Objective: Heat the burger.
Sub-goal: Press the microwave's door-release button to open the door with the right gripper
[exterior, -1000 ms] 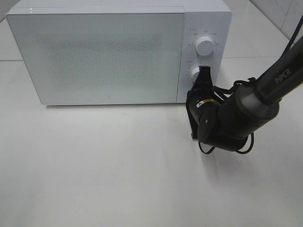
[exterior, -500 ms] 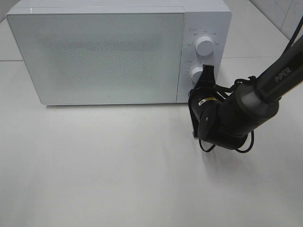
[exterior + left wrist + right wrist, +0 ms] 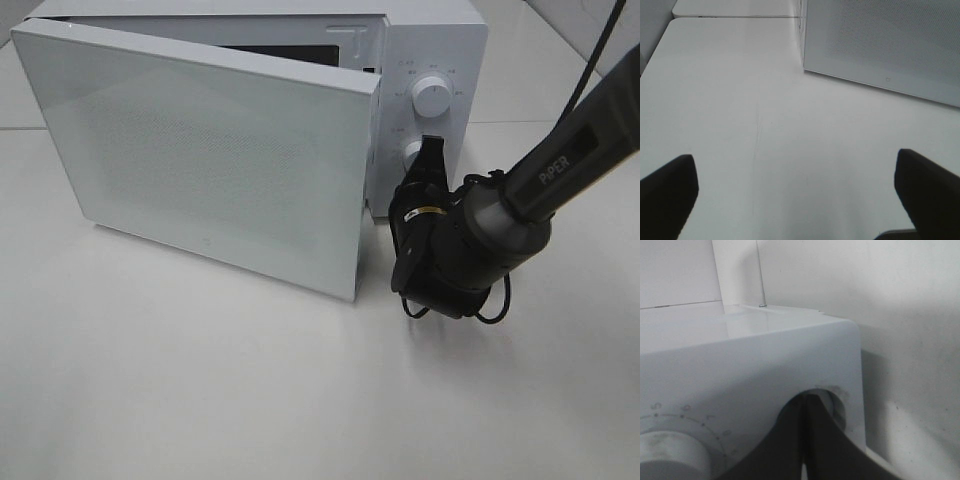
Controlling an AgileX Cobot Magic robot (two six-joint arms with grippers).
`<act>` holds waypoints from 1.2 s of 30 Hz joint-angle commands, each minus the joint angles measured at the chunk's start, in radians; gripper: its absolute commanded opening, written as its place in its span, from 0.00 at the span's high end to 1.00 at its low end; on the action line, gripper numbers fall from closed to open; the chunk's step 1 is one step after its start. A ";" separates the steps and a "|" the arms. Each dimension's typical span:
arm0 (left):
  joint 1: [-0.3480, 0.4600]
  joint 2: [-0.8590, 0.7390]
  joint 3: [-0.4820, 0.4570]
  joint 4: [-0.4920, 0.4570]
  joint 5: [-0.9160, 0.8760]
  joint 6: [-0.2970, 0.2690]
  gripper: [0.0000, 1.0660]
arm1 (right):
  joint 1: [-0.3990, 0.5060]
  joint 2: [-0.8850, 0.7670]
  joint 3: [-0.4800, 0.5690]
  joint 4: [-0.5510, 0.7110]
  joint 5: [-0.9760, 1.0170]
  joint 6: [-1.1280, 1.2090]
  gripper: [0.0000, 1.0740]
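The microwave (image 3: 430, 40) stands on the table (image 3: 200, 400) toward its far edge, its door (image 3: 210, 160) angled out toward the near edge, with the right tool (image 3: 430, 152) at the lower knob (image 3: 409, 153) beside the door.

Right gripper (image 3: 429, 152): jaws closed, tips at the microwave (image 3: 445, 45) control panel. Right arm (image 3: 565, 165) reaches in from the microwave's right. Left gripper (image 3: 795, 167): jaws spread wide, empty, high above the table, away from the microwave.
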 commanded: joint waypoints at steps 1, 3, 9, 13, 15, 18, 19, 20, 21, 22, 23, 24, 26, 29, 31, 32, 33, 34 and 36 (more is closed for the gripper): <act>0.003 -0.006 0.003 -0.002 -0.012 -0.006 0.06 | -0.036 0.013 -0.087 -0.147 -0.153 0.003 1.00; 0.003 -0.006 0.003 -0.002 -0.012 -0.006 0.06 | -0.036 0.013 -0.087 -0.147 -0.150 0.003 1.00; 0.003 -0.006 0.003 -0.002 -0.012 -0.006 0.06 | -0.036 0.013 -0.087 -0.151 -0.143 0.004 1.00; 0.003 -0.006 0.003 -0.002 -0.012 -0.006 0.06 | -0.036 -0.006 -0.080 -0.152 -0.121 0.000 1.00; 0.003 -0.006 0.003 -0.002 -0.012 -0.006 0.06 | -0.036 -0.015 -0.070 -0.152 -0.113 -0.003 1.00; 0.003 -0.006 0.003 -0.002 -0.012 -0.006 0.06 | -0.034 -0.023 -0.053 -0.152 -0.111 -0.003 1.00; 0.003 -0.006 0.003 -0.002 -0.012 -0.006 0.06 | -0.033 -0.032 -0.037 -0.156 -0.089 -0.001 1.00; 0.003 -0.006 0.003 -0.002 -0.012 -0.006 0.06 | -0.033 -0.032 -0.037 -0.156 -0.089 -0.001 1.00; 0.003 -0.006 0.003 -0.002 -0.012 -0.006 0.06 | -0.033 -0.038 -0.029 -0.158 -0.069 0.004 1.00; 0.003 -0.006 0.003 -0.002 -0.012 -0.006 0.06 | -0.033 -0.038 -0.029 -0.158 -0.069 0.004 1.00; 0.003 -0.006 0.003 -0.002 -0.012 -0.006 0.06 | -0.033 -0.050 -0.014 -0.161 -0.041 0.011 1.00; 0.003 -0.006 0.003 -0.002 -0.012 -0.006 0.06 | -0.032 -0.065 0.002 -0.168 -0.028 0.011 1.00; 0.003 -0.006 0.003 -0.002 -0.012 -0.006 0.06 | -0.032 -0.075 0.013 -0.172 -0.016 0.011 1.00; 0.003 -0.006 0.003 -0.002 -0.012 -0.006 0.06 | -0.032 -0.110 0.054 -0.179 0.029 0.012 1.00; 0.003 -0.006 0.003 -0.002 -0.012 -0.006 0.06 | -0.032 -0.130 0.084 -0.187 0.049 0.012 1.00; 0.003 -0.006 0.003 -0.002 -0.012 -0.006 0.06 | -0.032 -0.145 0.109 -0.203 0.067 0.012 1.00; 0.003 -0.006 0.003 -0.002 -0.012 -0.006 0.06 | -0.032 -0.145 0.109 -0.203 0.067 0.012 1.00; 0.003 -0.006 0.003 -0.002 -0.012 -0.006 0.06 | -0.032 -0.154 0.119 -0.208 0.083 0.012 1.00; 0.003 -0.006 0.003 -0.002 -0.012 -0.006 0.06 | -0.032 -0.171 0.140 -0.226 0.141 0.011 1.00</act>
